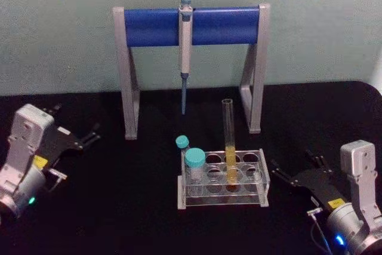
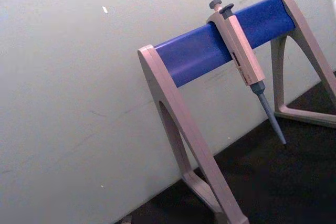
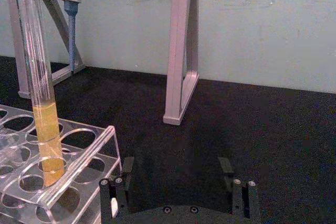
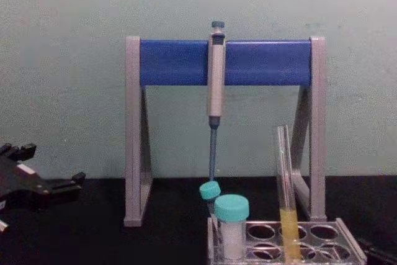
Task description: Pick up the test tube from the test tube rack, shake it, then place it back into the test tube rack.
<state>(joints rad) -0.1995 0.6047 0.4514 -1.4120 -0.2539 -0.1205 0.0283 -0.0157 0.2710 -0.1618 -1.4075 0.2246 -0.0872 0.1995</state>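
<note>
The test tube stands upright in a middle hole of the test tube rack, yellow liquid in its lower part. It rises tall in the right wrist view as the test tube in the rack, and in the chest view as the test tube in the rack. My right gripper rests open on the table to the right of the rack, apart from it; nothing lies between its fingers. Far left, my left gripper sits open and empty, also seen as the left gripper.
Two teal-capped vials occupy the rack's left end. Behind the rack stands a grey-and-blue pipette stand with a pipette hanging from its bar, its tip above the table. The stand's right leg is beyond my right gripper.
</note>
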